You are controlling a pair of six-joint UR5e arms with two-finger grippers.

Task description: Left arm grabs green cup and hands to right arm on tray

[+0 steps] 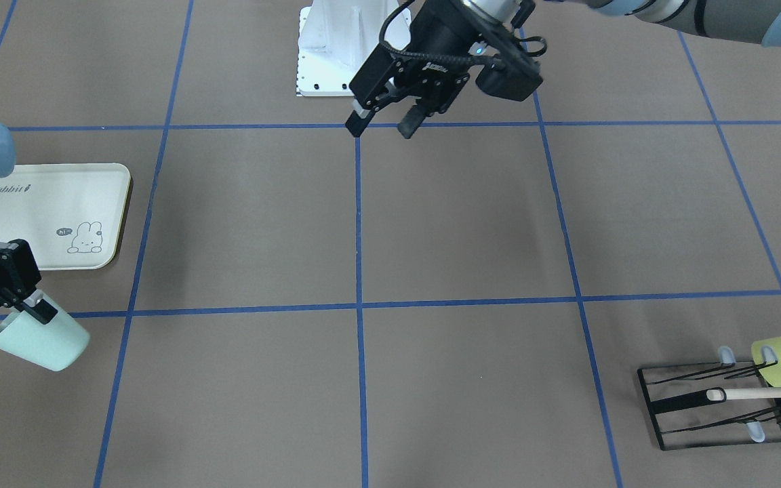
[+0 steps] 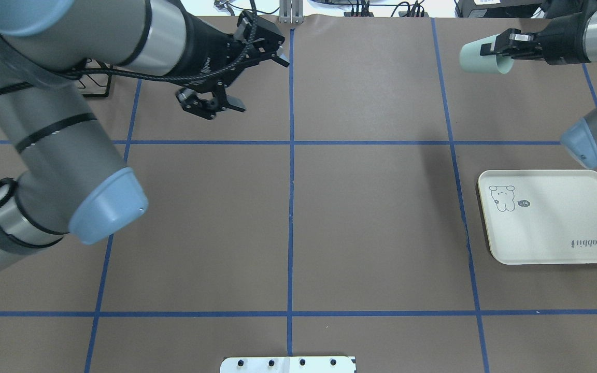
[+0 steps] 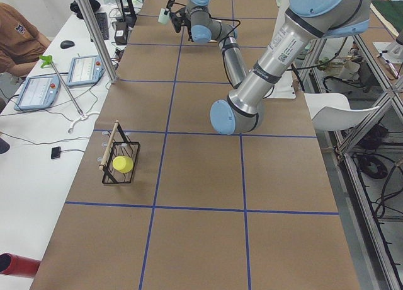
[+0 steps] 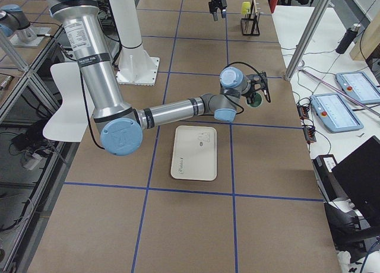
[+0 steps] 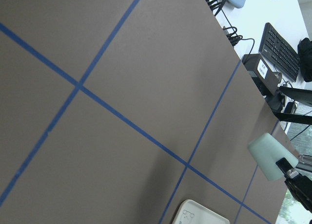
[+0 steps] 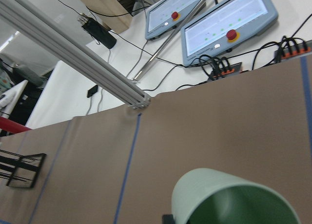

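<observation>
the right gripper [image 1: 36,310] is pinching the green cup [image 1: 41,346] by its rim wall, one finger showing on the outside and the other seemingly inside the mouth, and is holding it in the air, clear of the brown table [image 1: 458,224]. the cup is lying nearly on its side, its long axis roughly level, with the base pointing toward the table's middle and the mouth toward the wrist. the tray [image 1: 38,224] is sitting flat near it, on the robot's side, so the coming move is looking like a short pull back toward the base plus a turn upright. the left gripper [image 1: 382,127] is hanging spread and empty, well apart. the cup is showing as smooth, pale mint, slightly tapered plastic – the tray as cream-white, round-cornered and low-rimmed
</observation>
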